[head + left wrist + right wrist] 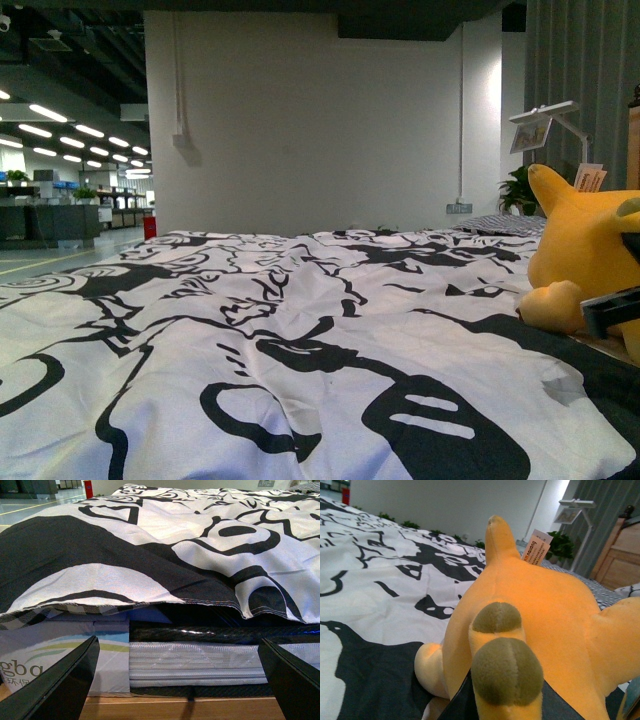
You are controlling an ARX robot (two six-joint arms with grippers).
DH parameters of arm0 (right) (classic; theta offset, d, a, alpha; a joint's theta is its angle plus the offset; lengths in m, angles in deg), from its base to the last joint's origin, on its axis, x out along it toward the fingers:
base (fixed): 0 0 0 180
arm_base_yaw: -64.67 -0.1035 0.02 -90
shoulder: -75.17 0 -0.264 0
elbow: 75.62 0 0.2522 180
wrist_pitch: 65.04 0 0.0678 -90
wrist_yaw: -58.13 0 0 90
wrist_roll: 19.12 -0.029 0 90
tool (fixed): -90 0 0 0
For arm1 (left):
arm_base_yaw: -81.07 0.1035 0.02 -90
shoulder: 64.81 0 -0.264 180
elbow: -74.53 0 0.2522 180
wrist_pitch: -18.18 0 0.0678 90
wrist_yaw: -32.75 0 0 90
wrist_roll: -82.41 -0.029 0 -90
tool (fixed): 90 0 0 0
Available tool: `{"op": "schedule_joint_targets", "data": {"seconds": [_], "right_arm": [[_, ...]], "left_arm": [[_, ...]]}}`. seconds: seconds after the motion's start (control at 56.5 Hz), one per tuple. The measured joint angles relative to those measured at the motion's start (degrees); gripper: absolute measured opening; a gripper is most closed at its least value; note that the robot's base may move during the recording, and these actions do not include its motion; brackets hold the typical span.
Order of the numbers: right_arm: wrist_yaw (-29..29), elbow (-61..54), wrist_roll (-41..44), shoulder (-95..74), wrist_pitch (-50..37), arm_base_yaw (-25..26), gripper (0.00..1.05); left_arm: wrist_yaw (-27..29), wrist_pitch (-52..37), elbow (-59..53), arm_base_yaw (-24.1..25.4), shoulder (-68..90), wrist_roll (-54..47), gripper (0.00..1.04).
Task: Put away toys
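A yellow-orange plush toy (585, 250) sits at the bed's right edge, with a paper tag (590, 177) by its pointed ear. In the right wrist view the plush toy (545, 610) fills the picture, a brown-tipped limb toward the camera. My right gripper (506, 706) is shut on it, its dark fingers (462, 702) pressing either side of that limb. In the front view the right gripper (610, 310) shows as a black piece at the toy's base. My left gripper (177, 682) is open, holding nothing, low against the bed's side.
A black-and-white patterned duvet (300, 330) covers the bed and overhangs a plastic-wrapped mattress (195, 662) on a wooden frame (180, 709). A white lamp (545, 112), a potted plant (518, 190) and a wooden cabinet (615, 555) stand at the back right.
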Motion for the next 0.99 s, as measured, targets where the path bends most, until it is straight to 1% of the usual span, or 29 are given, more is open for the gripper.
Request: {"op": "schedule_joint_targets", "data": {"seconds": [0.212, 0.319, 0.407, 0.62, 0.903, 0.991], "right_arm": [[-8.3, 1.0, -7.2, 9.5, 8.6, 3.7, 0.07], [-16.8, 1.7, -13.7, 19.0, 15.9, 6.8, 0.07], [-21.3, 1.6, -18.1, 26.1, 19.7, 10.1, 0.07], [-28.2, -2.1, -27.1, 38.6, 24.3, 17.7, 0.07], [-39.0, -8.1, -39.7, 51.9, 28.2, 31.4, 0.07], [-41.7, -8.9, -43.0, 54.4, 29.0, 34.8, 0.07]], "left_arm": [[0.0, 0.0, 0.0, 0.0, 0.0, 0.0, 0.98], [0.0, 0.0, 0.0, 0.0, 0.0, 0.0, 0.98], [0.0, 0.0, 0.0, 0.0, 0.0, 0.0, 0.98], [0.0, 0.0, 0.0, 0.0, 0.0, 0.0, 0.98], [0.0, 0.0, 0.0, 0.0, 0.0, 0.0, 0.98], [0.0, 0.0, 0.0, 0.0, 0.0, 0.0, 0.98]]}}
